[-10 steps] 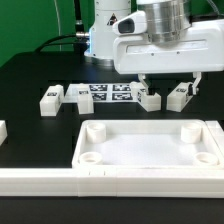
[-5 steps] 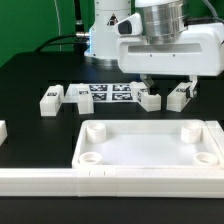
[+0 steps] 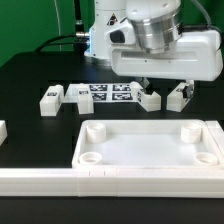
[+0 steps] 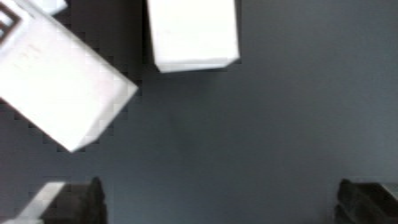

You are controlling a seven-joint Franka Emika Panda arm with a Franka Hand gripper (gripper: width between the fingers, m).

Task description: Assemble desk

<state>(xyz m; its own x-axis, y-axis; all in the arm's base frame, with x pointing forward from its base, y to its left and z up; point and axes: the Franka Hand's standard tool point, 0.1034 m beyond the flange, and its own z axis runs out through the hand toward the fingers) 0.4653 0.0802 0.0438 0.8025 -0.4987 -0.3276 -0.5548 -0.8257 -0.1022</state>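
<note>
Picking up a leg is judged to be the step in hand. The gripper (image 3: 168, 88) is seen open and empty above 2 legs (image 3: 148, 98) beside the marker board (image 3: 105, 93). The desk top (image 3: 145, 150) lies well apart. Alignment over 1 leg is called for next, then descent.

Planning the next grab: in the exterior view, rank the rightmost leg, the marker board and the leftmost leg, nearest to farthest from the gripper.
1. Rightmost leg, close beside the open gripper.
2. Marker board, mid-row, toward the exterior view's left.
3. Leftmost leg, at the row's far left end.
</note>
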